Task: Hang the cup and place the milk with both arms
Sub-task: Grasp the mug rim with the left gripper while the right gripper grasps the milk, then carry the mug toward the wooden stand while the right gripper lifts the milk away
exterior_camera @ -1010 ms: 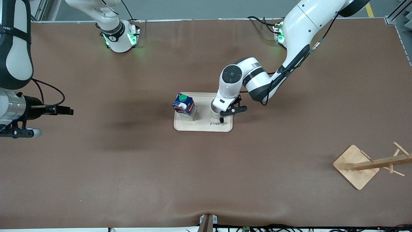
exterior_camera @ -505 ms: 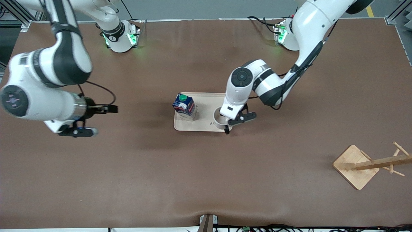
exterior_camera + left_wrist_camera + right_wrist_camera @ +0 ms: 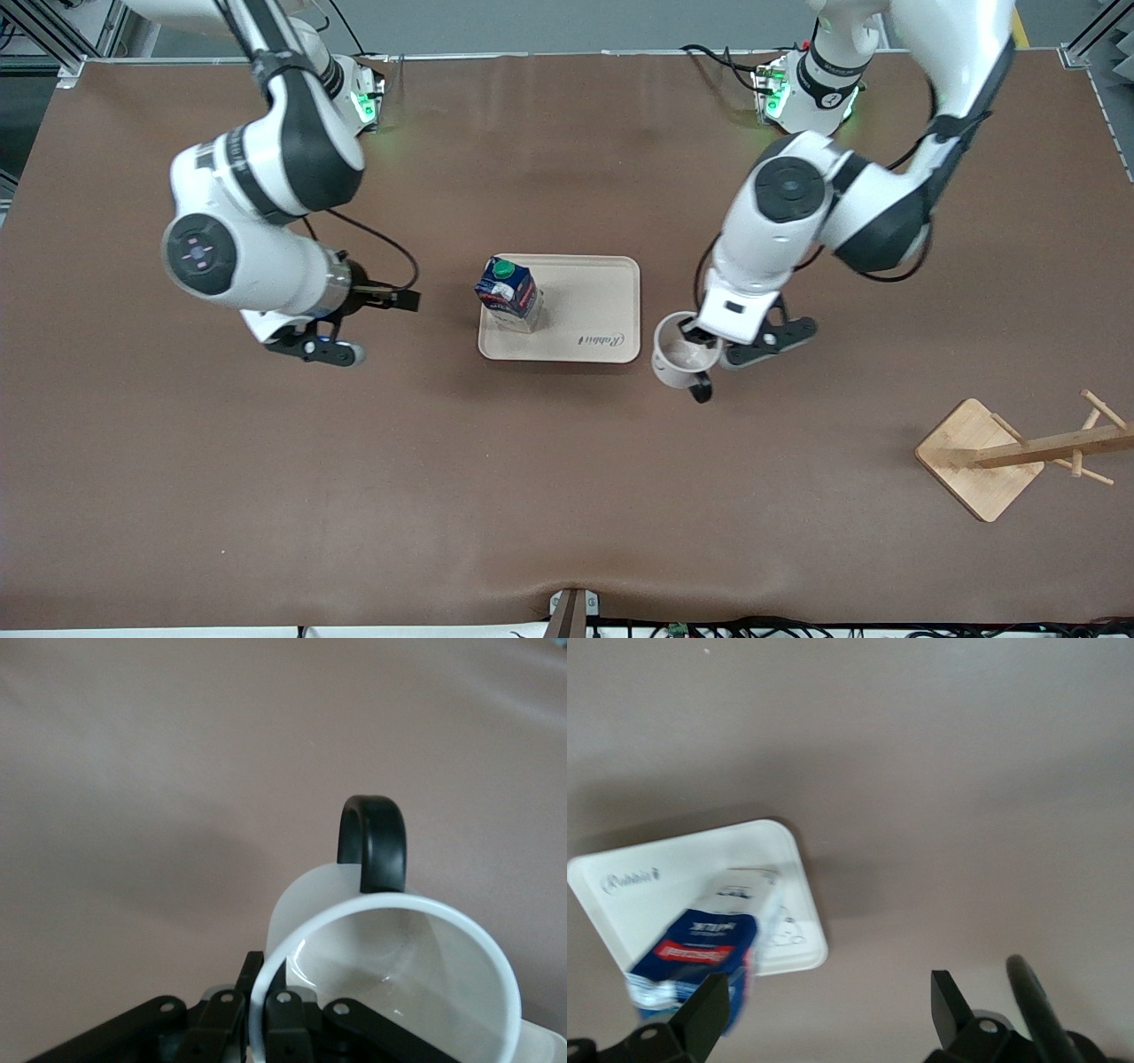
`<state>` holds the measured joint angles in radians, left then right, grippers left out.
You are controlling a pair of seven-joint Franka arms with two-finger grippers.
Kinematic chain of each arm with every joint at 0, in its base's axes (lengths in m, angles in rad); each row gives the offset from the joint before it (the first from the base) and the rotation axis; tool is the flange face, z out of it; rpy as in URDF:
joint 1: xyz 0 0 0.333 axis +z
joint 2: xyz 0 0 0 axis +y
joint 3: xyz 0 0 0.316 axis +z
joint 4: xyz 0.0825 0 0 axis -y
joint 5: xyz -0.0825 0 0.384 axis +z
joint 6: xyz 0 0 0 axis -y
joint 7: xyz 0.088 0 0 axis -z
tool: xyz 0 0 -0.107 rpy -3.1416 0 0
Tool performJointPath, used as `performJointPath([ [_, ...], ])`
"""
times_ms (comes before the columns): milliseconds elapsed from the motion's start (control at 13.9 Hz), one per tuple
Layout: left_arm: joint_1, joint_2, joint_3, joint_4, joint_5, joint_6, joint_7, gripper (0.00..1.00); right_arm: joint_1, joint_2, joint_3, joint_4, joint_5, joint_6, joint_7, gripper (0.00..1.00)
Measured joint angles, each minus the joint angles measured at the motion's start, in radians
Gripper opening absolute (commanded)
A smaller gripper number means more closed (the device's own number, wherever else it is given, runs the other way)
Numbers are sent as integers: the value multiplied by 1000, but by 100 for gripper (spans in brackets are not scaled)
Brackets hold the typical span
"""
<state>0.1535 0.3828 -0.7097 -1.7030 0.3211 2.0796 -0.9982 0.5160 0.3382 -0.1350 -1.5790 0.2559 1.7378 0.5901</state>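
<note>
My left gripper (image 3: 702,340) is shut on the rim of the white cup (image 3: 680,361). It holds the cup in the air over the table, just off the corner of the tray (image 3: 602,292), with the black handle (image 3: 702,390) pointing down. In the left wrist view the fingers (image 3: 285,1014) pinch the cup's rim (image 3: 266,983), and the handle (image 3: 374,843) points away. The blue milk carton (image 3: 508,292) with a green cap stands on the tray. My right gripper (image 3: 399,299) is open and empty, level with the carton, toward the right arm's end. The carton (image 3: 691,957) shows beside one finger.
A wooden cup rack (image 3: 1010,452) with pegs stands on its square base toward the left arm's end, nearer to the front camera than the tray. The beige tray (image 3: 700,868) holds only the carton. Brown table cloth lies all around.
My left gripper has lifted the cup off the tray and carried it toward the left arm's end. My right arm has swung in from the table's end toward the milk carton.
</note>
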Motion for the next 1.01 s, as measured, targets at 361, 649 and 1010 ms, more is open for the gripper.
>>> performJointPath([
  [361,119,-44,-12,125,-26,-264,344,0,165,12,1,-48,0,130,265,100],
  [649,230,-78,-13,136,-26,-329,595,0,226,23,1,-114,0,215,355,100],
  [1010,398,-101,-13,137,-27,-356,905,0,266,26,0,-202,0,385,392,90],
])
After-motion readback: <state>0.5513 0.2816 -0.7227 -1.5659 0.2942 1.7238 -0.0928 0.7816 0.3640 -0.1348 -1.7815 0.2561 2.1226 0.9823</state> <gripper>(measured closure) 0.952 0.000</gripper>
